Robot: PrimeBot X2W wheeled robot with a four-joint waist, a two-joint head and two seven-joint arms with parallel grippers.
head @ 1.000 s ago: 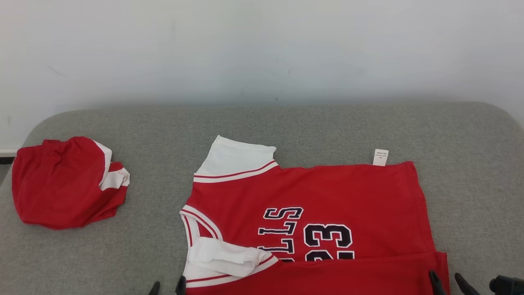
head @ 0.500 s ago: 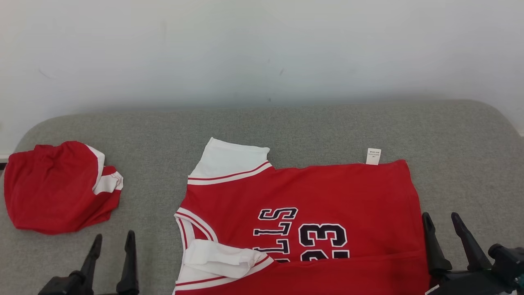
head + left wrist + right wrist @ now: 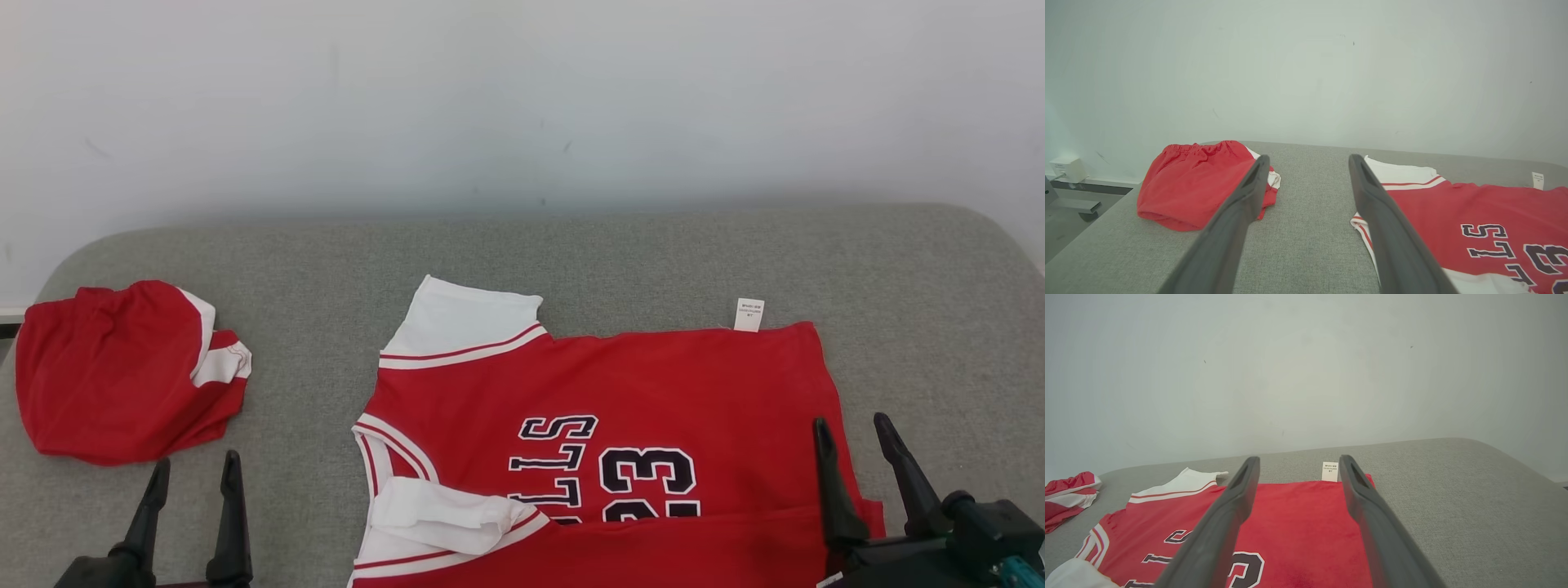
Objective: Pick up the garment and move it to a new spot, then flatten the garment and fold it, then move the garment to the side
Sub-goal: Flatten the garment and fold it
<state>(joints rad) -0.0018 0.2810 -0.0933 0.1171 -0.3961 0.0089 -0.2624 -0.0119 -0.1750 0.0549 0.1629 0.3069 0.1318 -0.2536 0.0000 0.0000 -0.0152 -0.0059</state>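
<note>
The garment [image 3: 653,392] is a red jersey with white sleeves and dark lettering, spread on the grey table with its near edge folded over; it also appears as the jersey [image 3: 1494,216] and the jersey [image 3: 1290,522] in the wrist views. My left gripper [image 3: 194,475] stands open over bare table, left of the collar, with nothing between its fingers. At the jersey's right hem my right gripper [image 3: 851,431] is open too, one finger over the red cloth and one over the table. From each wrist, the left gripper [image 3: 1306,161] and right gripper [image 3: 1297,461] show spread fingers.
Red shorts with white trim [image 3: 122,380] lie bunched at the table's left end, also seen as the shorts [image 3: 1200,183]. The grey padded table [image 3: 620,253] backs onto a white wall. A white care label [image 3: 749,314] sticks out from the jersey's far edge.
Both grippers rose into the head view from the bottom edge, away from the jersey's folded near edge. Since half a second ago both have drifted slightly; the camera has shifted a little.
</note>
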